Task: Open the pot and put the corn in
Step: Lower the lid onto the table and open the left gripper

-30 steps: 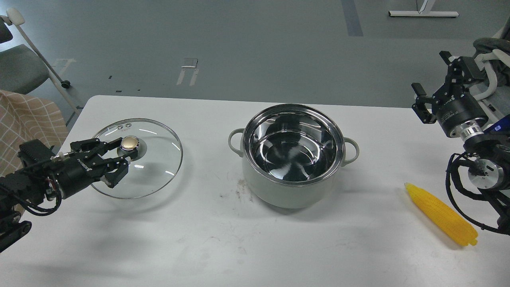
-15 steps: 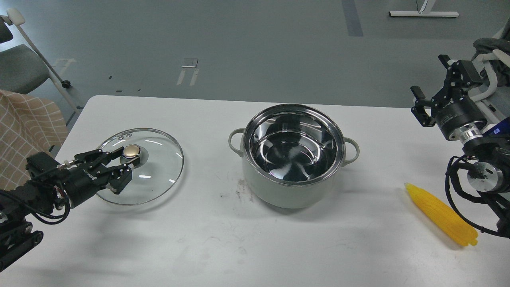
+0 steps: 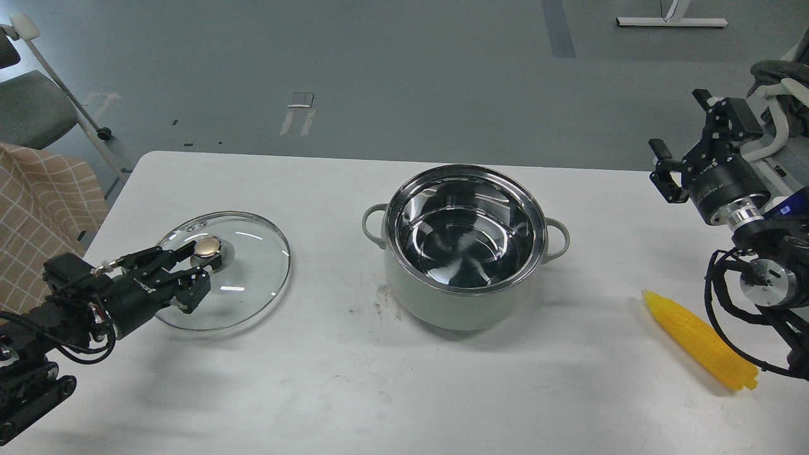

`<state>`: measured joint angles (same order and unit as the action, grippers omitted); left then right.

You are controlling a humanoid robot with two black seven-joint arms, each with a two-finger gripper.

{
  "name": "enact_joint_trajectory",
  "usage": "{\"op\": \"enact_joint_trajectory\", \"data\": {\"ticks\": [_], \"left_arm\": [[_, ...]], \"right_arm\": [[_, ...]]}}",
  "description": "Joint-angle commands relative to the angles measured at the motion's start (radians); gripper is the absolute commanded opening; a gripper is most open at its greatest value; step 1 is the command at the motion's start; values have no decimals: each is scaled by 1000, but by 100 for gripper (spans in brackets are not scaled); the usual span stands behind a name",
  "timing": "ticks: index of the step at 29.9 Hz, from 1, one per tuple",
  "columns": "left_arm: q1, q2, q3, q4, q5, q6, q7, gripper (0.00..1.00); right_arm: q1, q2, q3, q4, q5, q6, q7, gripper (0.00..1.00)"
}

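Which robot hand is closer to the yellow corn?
The right one. The right gripper hovers up beyond the corn, at the table's right edge. The left gripper is far from the corn, left of the pot, at the glass lid's knob.

Pale grey-green pot (image 3: 464, 302) with shiny steel inside, bright yellow corn (image 3: 698, 339), white table (image 3: 379, 392), seemingly beige checked cloth (image 3: 38, 208).

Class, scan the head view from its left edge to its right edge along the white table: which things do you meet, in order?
Black left gripper → round glass lid with brass-coloured knob → round pale grey-green pot with shiny steel interior → bright yellow corn cob. The black right gripper sits above the corn, so its place is unclear.
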<state>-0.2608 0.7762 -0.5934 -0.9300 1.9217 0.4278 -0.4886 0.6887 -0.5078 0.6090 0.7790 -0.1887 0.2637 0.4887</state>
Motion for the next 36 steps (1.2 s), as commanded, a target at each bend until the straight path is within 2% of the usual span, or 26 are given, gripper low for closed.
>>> {"op": "enact_joint_trajectory", "data": {"ticks": [1,11,16,20,27,30,31,33,36], "left_arm": [[0,-6,1,2,-4,0,0,38],[0,-35,1,28,-4,11,0,41],[0,-35,1,28,-4,17,0,54],[2,-35,1,29,-4,17,0,58],[0,-35,9,36,-4,19,0,58],[-11,-31,4,22,-23,28,0,73],[-15,-22,1,16,-48,34,0,83],[-26,-2,-8,-10,-104,32,0,92],[-105,76,-6,-59,-238,16,0,96]], "right_arm": [[-3,0,0,2,0,0,0,100],[-3,-6,0,2,0,0,0,100],[-3,-8,0,2,0,0,0,100],[-3,-6,0,2,0,0,0,100],[-5,-8,0,2,0,0,0,100],[-5,-8,0,2,0,0,0,100],[-3,-8,0,2,0,0,0,100],[-3,-11,0,2,0,0,0,100],[5,-27,3,19,-1,2,0,100]]}}
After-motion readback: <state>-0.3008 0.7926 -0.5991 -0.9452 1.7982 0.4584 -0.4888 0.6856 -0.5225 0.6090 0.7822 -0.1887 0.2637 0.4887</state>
